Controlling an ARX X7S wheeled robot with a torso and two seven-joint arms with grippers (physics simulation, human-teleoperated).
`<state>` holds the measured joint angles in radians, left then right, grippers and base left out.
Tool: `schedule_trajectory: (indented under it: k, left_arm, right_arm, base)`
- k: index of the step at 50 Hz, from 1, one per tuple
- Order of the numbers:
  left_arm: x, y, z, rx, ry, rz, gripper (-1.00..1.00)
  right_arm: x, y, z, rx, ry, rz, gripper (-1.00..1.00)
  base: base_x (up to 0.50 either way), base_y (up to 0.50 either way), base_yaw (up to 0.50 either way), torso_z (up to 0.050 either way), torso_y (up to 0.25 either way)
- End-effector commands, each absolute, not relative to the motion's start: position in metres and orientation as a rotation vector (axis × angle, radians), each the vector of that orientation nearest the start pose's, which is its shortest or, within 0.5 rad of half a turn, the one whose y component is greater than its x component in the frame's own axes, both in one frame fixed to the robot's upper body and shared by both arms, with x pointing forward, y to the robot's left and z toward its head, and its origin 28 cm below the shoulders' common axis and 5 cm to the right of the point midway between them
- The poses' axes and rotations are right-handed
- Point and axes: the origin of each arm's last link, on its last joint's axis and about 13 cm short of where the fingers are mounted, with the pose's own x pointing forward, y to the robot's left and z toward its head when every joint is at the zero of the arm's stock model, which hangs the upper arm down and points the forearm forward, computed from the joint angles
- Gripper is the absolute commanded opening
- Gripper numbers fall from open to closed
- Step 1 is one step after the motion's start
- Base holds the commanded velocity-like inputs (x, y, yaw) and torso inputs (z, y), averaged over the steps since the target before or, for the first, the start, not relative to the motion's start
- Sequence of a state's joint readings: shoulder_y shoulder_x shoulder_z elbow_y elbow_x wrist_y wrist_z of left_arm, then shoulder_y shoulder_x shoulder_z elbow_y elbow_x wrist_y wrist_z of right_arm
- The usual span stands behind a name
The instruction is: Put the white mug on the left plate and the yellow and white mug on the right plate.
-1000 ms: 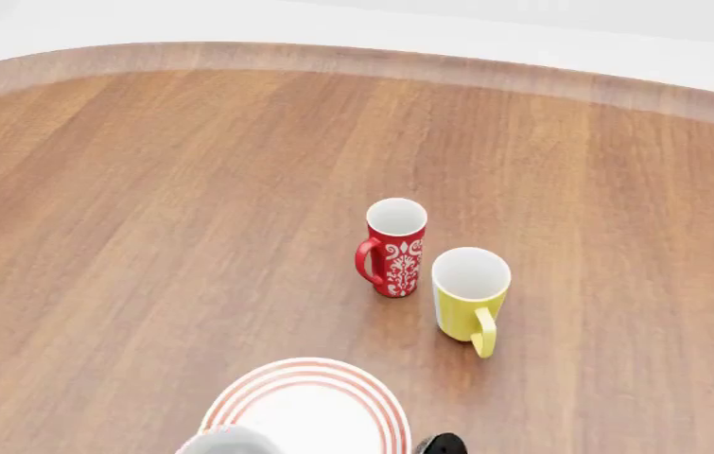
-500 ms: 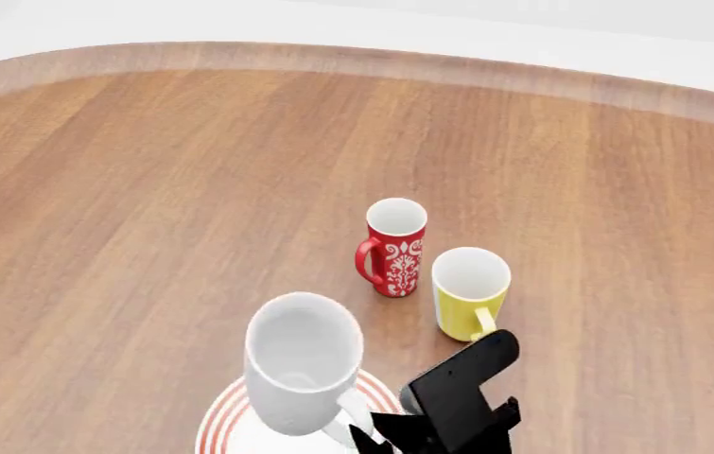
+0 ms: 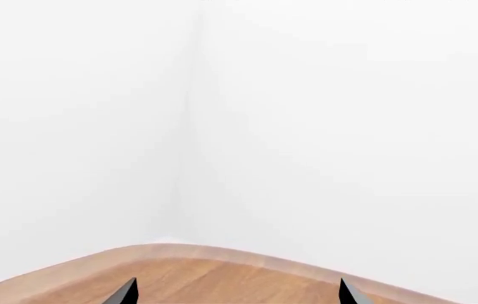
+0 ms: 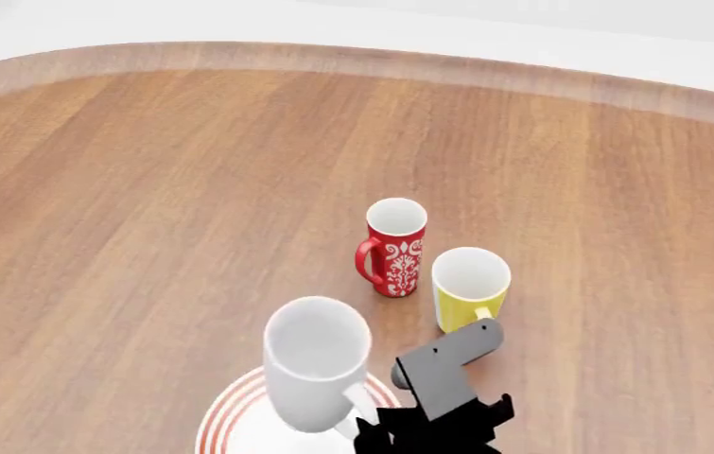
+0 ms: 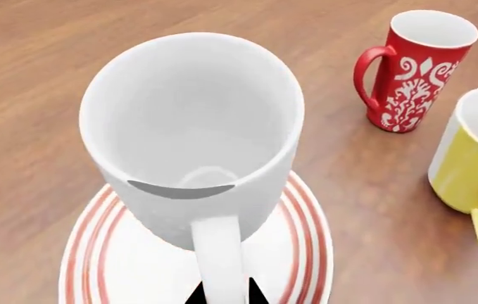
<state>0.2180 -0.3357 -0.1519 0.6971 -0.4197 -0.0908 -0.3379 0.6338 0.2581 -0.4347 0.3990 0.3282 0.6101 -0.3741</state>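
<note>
1. A curved wooden desk [image 4: 142,208] fills the head view, with a pale wall behind its far edge.
2. The white mug [image 4: 316,364] is upright over a round white plate with red rings [image 4: 233,413] at the near edge of the head view. Whether the mug's base rests on the plate or hangs just above it cannot be told.
3. Only one ringed plate is visible, so which of the two it is cannot be told.
4. The right gripper [image 5: 221,292] has its jaws pressed on either side of the white mug's handle, pinching it. Its black arm reaches in from the near right in the head view.
5. The yellow and white mug [image 4: 469,288] stands upright on the bare desk, beyond and to the right of the plate, handle towards the robot.
6. A slim red mug with a white pattern [image 4: 393,248] stands upright just left of and beyond the yellow one, near it but not touching, handle to the left.
7. The left gripper [image 3: 237,292] shows only two dark tips, set wide apart with nothing between them, above the desk's edge and facing the wall.
</note>
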Motion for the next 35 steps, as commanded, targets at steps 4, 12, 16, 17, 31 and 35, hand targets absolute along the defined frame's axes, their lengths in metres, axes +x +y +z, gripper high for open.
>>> schedule_trajectory:
  k: [4, 12, 16, 17, 31, 35]
  left_arm:
    - [0.154, 0.264, 0.129, -0.104, -0.389, 0.219, 1.0]
    - [0.152, 0.264, 0.131, -0.108, -0.393, 0.218, 1.0]
    - [0.152, 0.264, 0.131, -0.107, -0.394, 0.218, 1.0]
    - [0.152, 0.263, 0.131, -0.108, -0.395, 0.218, 1.0]
    - [0.151, 0.263, 0.132, -0.109, -0.398, 0.217, 1.0]
    - [0.151, 0.264, 0.132, -0.11, -0.398, 0.218, 1.0]
  right_arm:
    - [0.328, -0.104, 0.044, -0.117, 0.559, 0.615, -1.0]
    - [0.33, -0.101, 0.038, -0.122, 0.58, 0.626, -1.0]
    - [0.332, -0.101, 0.035, -0.117, 0.587, 0.622, -1.0]
    - [0.332, -0.1, 0.035, -0.118, 0.591, 0.62, -1.0]
    - [0.334, -0.098, 0.033, -0.114, 0.599, 0.622, -1.0]
    - [0.334, -0.097, 0.032, -0.119, 0.608, 0.623, -1.0]
  base:
    - [0.0, 0.0, 0.0, 0.0, 0.0]
    - [0.0, 0.0, 0.0, 0.0, 0.001]
    - [0.0, 0.0, 0.0, 0.0, 0.0]
    - [0.0, 0.0, 0.0, 0.0, 0.0]
    - [0.0, 0.0, 0.0, 0.0, 0.0]
    - [0.0, 0.0, 0.0, 0.0, 0.0]
